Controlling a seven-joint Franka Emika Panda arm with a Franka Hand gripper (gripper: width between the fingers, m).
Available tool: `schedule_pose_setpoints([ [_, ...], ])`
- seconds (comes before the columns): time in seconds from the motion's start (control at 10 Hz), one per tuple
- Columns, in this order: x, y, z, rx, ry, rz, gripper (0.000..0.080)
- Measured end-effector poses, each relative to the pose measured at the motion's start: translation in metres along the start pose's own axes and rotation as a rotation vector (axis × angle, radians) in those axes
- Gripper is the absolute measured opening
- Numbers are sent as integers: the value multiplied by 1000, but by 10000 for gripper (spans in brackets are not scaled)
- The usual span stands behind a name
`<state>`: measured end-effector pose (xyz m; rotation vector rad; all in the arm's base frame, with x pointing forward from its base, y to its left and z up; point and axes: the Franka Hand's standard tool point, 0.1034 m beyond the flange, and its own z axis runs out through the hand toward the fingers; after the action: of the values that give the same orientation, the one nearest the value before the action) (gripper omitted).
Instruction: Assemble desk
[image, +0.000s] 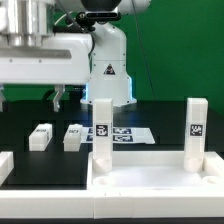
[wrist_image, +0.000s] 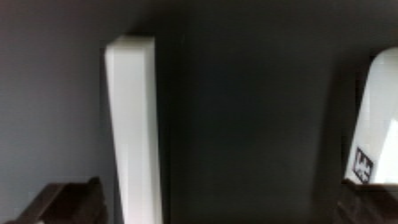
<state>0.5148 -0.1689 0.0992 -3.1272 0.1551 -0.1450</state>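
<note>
The white desk panel (image: 140, 172) lies at the front with two white legs standing upright in it, one (image: 102, 125) at the exterior view's left and one (image: 195, 124) at its right. Two loose legs (image: 40, 137) (image: 73, 137) lie on the black table behind it. My gripper (image: 60, 98) hangs open and empty above the table, in front of the loose legs. In the wrist view the gripper (wrist_image: 217, 203) is open over dark table, with a long white strip (wrist_image: 132, 130) and a tagged white piece (wrist_image: 377, 120) below. I cannot tell which parts these are.
The marker board (image: 128, 134) lies flat behind the panel. A white block (image: 5, 165) sits at the exterior view's left edge. The robot base (image: 108, 70) stands at the back, before a green backdrop.
</note>
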Motion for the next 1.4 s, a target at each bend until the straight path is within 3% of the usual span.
schedule_pose_setpoints([
  [0.1,-8,2,6,47,-10,106,649],
  [0.2,-2,3,3,37,21,137,649],
  [0.5,-9,-2,6,71,-37,135,649],
  [0.6,-27,-6,9,151,-182,159,649],
  [0.7,-35,-9,12,207,-294,171,649],
  [0.8,-39,-16,17,213,-392,167,649],
  [0.9,-45,-22,19,240,-461,173,649],
  [1.4,-56,-30,26,309,-779,146,649],
])
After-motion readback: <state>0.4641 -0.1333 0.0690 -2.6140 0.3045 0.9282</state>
